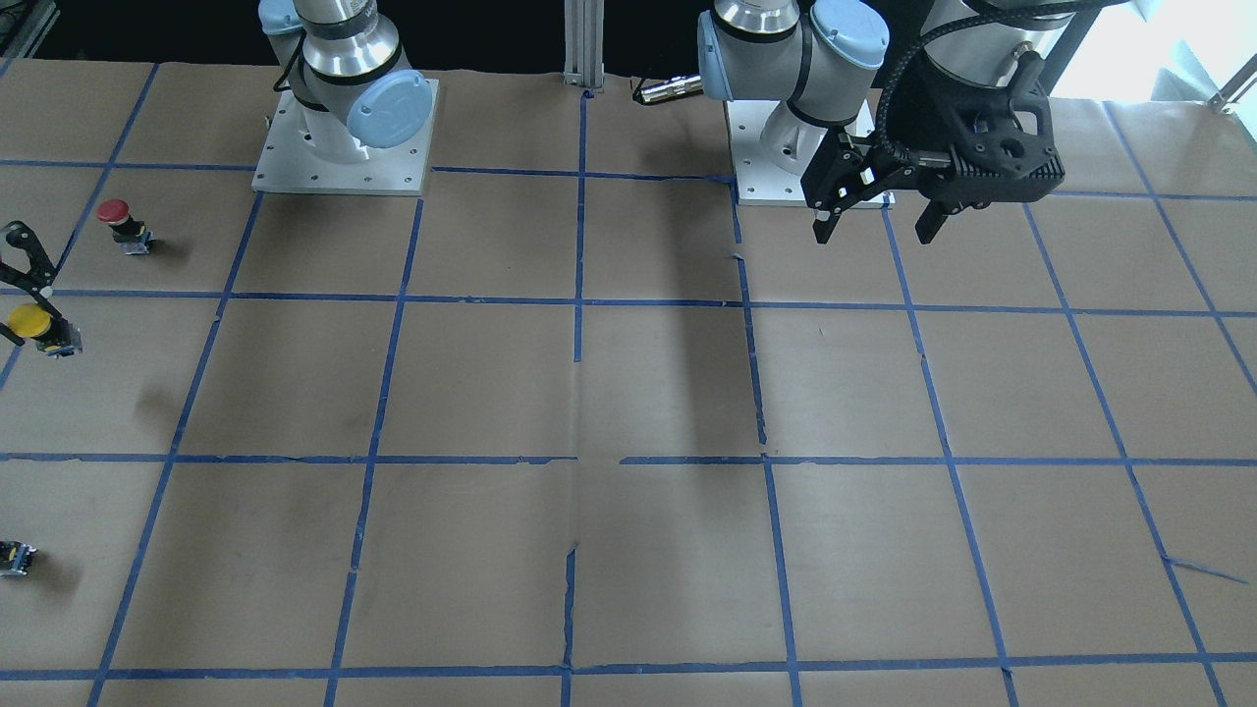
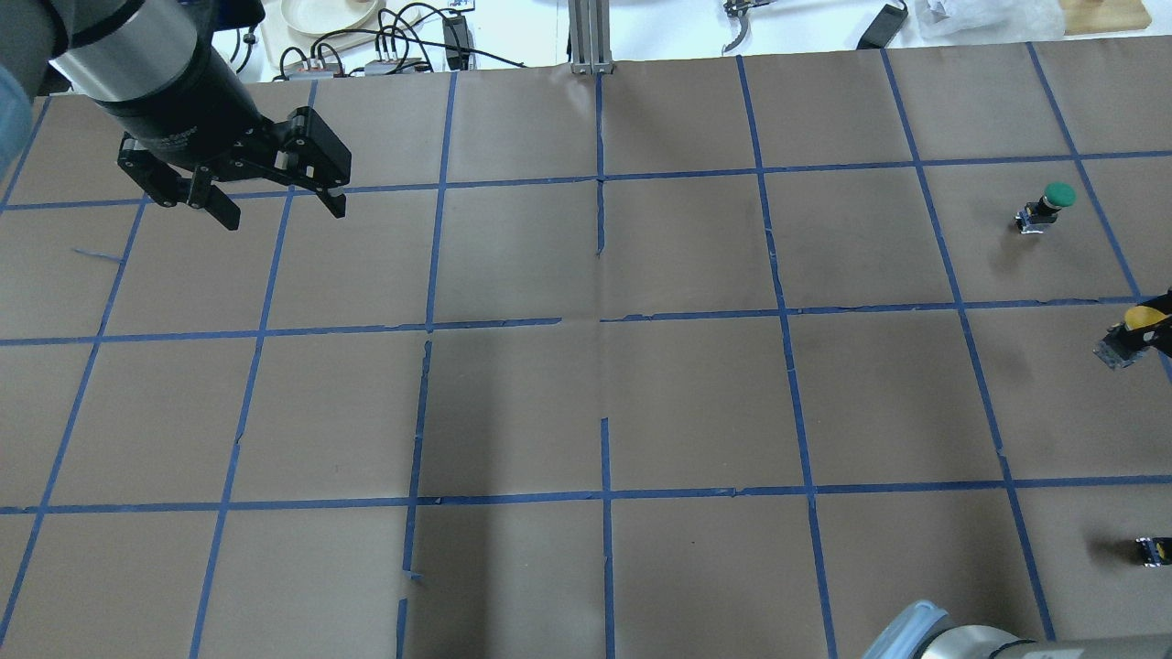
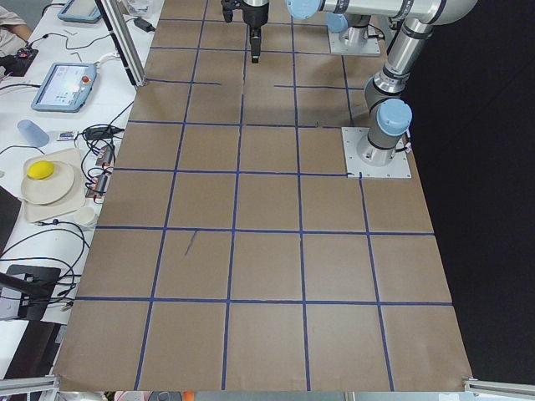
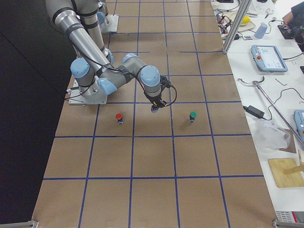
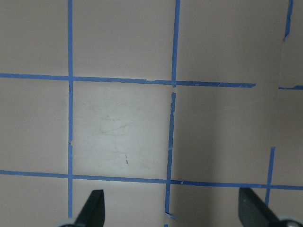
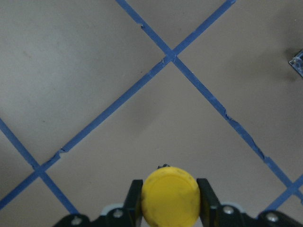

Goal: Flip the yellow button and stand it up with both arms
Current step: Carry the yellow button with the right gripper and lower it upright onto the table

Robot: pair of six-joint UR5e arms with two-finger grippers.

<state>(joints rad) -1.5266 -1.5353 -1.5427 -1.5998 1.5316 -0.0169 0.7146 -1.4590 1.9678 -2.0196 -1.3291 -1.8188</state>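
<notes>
We see the right gripper (image 6: 169, 190) clenched on the yellow push-button with its round mushroom cap and short black-and-silver body (image 6: 170, 204). The cap sits squarely between the two black fingers (image 6: 134, 196), its top facing back toward the wrist. The body beyond it is held clear of the brown paper table marked with blue tape (image 1: 628, 393).

Our worry is that grip. The cap is round and smooth, and we judge it could swivel or squirt out from between the pads during a flip or hand-over, then drop. A red-capped button (image 1: 116, 214) stands near those fingers, off to one side, where a careless swing could knock it over.

The left gripper (image 1: 876, 228) hangs well apart from the yellow button, fingers spread with nothing between them and bare paper beyond the tips. So long an approach leaves room for misalignment.

The right arm reaches out low with its wrist tilted. The left is poised above the paper, fingers pointing down.
</notes>
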